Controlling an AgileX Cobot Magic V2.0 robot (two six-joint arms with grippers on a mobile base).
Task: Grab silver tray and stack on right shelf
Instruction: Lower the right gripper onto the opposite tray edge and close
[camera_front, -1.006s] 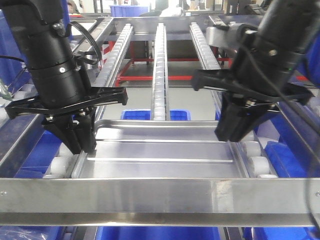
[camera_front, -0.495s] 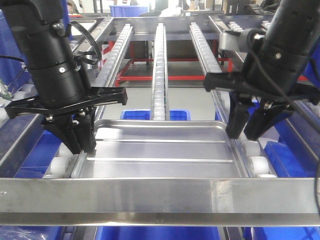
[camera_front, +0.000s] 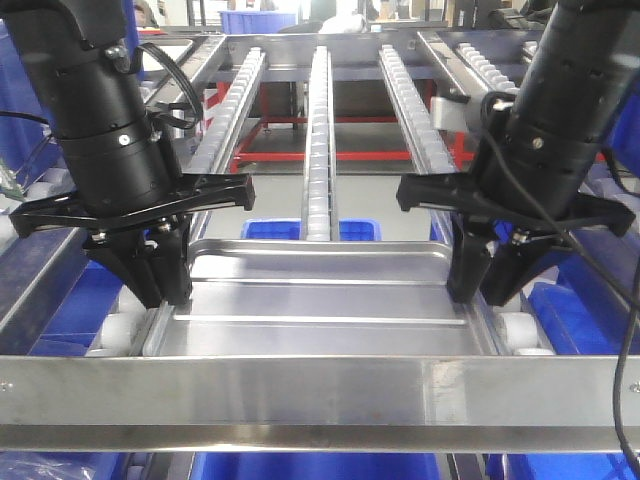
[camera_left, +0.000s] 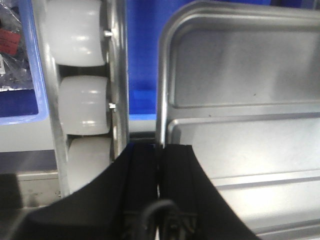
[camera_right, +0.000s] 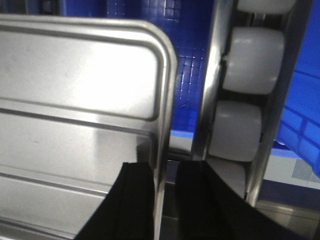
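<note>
The silver tray (camera_front: 320, 300) lies flat, with big white rollers (camera_left: 85, 105) just beside its left and right rims and a steel rail (camera_front: 320, 390) along its near edge. Your left gripper (camera_front: 165, 298) pinches the tray's left rim; your right gripper (camera_front: 481, 297) straddles the right rim, fingers spread.

Both arms point straight down. Left gripper (camera_front: 163, 295) is pinched onto the silver tray (camera_front: 320, 302) rim. Right gripper (camera_front: 482, 297) has fingers parted, straddling the opposite rim.
</note>
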